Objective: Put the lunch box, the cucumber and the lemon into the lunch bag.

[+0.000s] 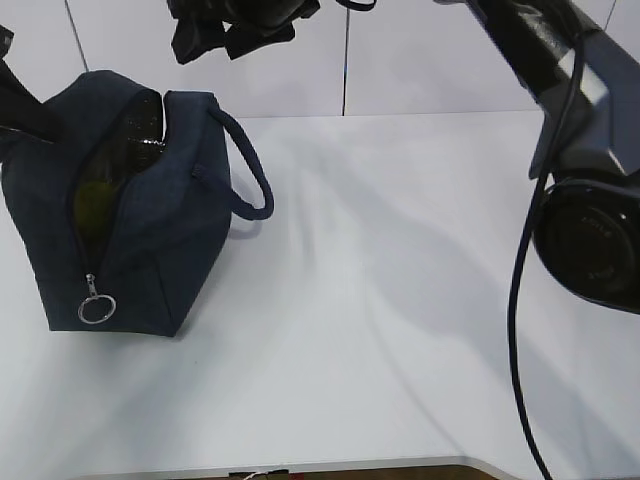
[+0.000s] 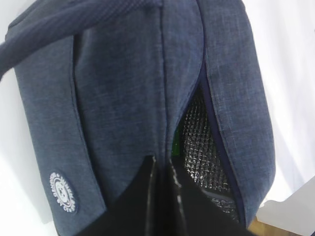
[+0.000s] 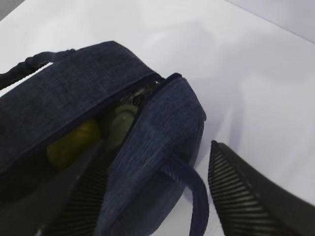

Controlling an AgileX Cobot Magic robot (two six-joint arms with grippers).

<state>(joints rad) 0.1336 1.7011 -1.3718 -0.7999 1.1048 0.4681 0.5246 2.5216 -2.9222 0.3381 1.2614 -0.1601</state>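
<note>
Inside lunch bag [image 3: 74, 93] — lemon [image 3: 74, 142], half-hidden.

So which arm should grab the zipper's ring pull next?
Right, probably. The right claw is open, gripping nothing, over the lunch bag, free to reach the ring pull. The left claw is shut on fabric at the bag's opening, holding it.

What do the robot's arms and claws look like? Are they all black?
Mostly, yes. The right arm is glossy black with a big round joint, and a black cable hangs along it. The right claw has two flat black fingers with ridged, stripy pads. The left claw is smooth, shiny black too.
</note>
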